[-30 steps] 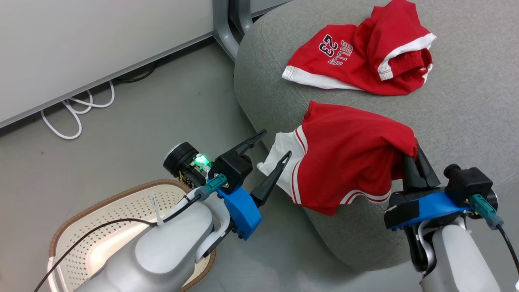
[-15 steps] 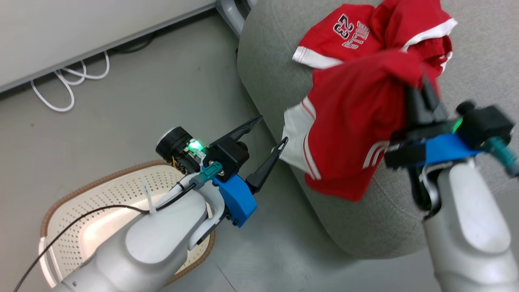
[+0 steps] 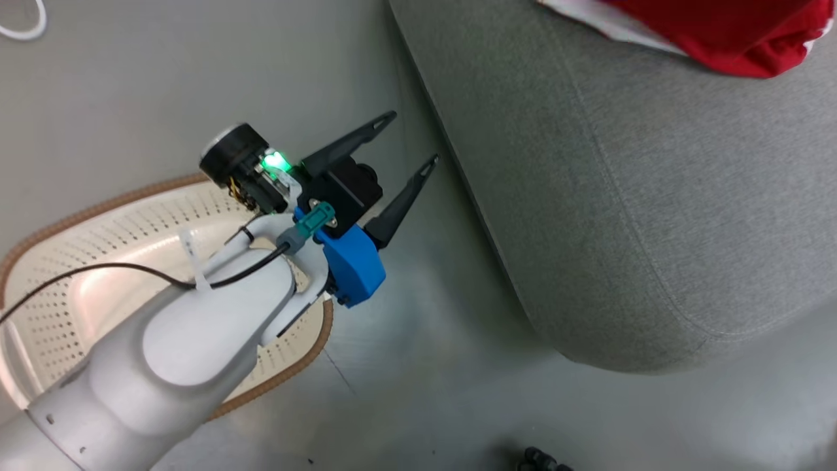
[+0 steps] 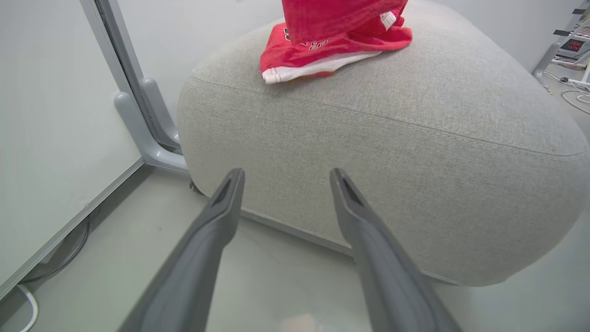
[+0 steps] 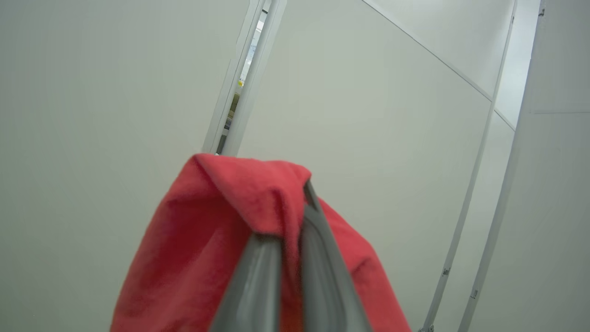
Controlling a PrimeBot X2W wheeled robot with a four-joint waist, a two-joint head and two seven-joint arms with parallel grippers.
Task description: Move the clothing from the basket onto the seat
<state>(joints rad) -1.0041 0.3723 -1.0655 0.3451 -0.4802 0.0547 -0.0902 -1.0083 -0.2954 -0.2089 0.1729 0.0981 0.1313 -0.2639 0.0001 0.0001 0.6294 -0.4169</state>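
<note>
**Right gripper [image 5: 283, 212] clamping a red garment [image 5: 207, 230]; left gripper [image 3: 413, 137] standing wide open, holding nothing.**
The right fingers [image 5: 318, 258] are pinching the cloth, which is draping down around them. Ahead of the left fingertips [image 4: 235, 177], the seat [image 4: 415, 138] is carrying a second red garment [image 4: 295, 57] on top; the basket [image 3: 98, 216] is lying behind and below the left gripper.

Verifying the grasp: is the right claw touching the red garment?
Touching. Right wrist view: right claw shut on the red garment, cloth draped over its fingers.

Two garments [image 4: 322, 60], one basket [image 3: 78, 229] — one seat [image 4: 415, 152]
</note>
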